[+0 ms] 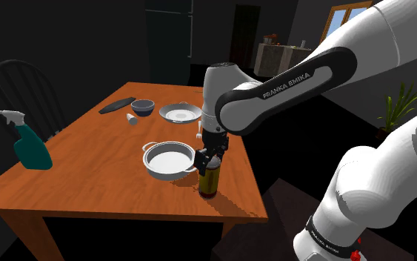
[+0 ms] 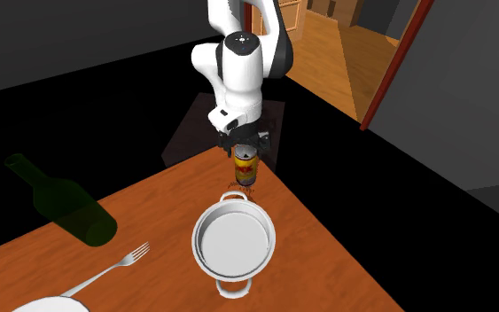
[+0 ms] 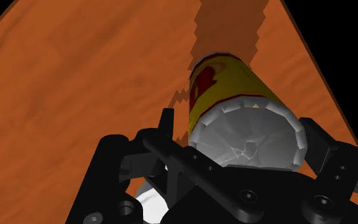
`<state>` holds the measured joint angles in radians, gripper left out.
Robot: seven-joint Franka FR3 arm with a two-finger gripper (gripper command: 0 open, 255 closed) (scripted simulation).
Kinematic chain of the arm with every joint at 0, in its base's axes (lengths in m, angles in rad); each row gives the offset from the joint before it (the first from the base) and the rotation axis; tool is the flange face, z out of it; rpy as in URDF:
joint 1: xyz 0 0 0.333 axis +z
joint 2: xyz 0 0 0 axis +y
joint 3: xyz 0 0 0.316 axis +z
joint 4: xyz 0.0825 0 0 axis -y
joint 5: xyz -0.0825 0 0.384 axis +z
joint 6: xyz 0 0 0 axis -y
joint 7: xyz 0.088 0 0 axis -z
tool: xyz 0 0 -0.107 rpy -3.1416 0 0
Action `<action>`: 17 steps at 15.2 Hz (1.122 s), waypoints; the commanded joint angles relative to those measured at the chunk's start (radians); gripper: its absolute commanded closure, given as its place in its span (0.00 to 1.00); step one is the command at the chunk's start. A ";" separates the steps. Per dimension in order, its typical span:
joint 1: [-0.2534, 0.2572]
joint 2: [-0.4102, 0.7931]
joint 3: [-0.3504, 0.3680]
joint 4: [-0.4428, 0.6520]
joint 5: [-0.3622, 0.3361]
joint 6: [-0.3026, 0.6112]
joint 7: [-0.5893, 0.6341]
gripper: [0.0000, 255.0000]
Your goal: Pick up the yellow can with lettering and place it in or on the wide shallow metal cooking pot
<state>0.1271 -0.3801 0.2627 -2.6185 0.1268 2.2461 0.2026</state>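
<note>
The yellow can (image 1: 209,180) with red lettering stands upright on the wooden table near its front edge, just to the shoulder view's right of the wide shallow metal pot (image 1: 155,169). My gripper (image 1: 209,162) is lowered over the can's top, open, with a finger on each side. In the wrist view the can (image 3: 234,83) sits off centre between the fingers, its silver top close to one finger (image 3: 323,149) and a small gap at the other. From the second exterior view the can (image 2: 245,170) is just beyond the pot (image 2: 198,239), under my gripper (image 2: 245,151).
A teal spray bottle (image 1: 30,144), a dark bowl (image 1: 142,107), a white dish (image 1: 180,113) and a small white bottle (image 1: 132,119) stand farther off. A green wine bottle (image 2: 66,208) and a fork (image 2: 110,270) lie beside the pot. The table edge runs close behind the can.
</note>
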 commanded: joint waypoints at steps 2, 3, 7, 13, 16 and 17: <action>0.000 0.000 0.000 0.000 0.000 0.000 0.000 0.00; 0.000 0.000 0.000 0.000 0.000 0.000 0.000 1.00; 0.000 0.000 0.000 0.000 0.000 0.000 0.000 1.00; 0.000 -0.009 -0.002 0.007 0.000 -0.016 -0.001 1.00; 0.001 -0.033 -0.007 0.030 0.001 -0.063 -0.002 1.00; 0.001 -0.041 -0.009 0.039 0.000 -0.079 -0.003 1.00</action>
<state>0.1287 -0.4134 0.2563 -2.5885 0.1276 2.1831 0.2008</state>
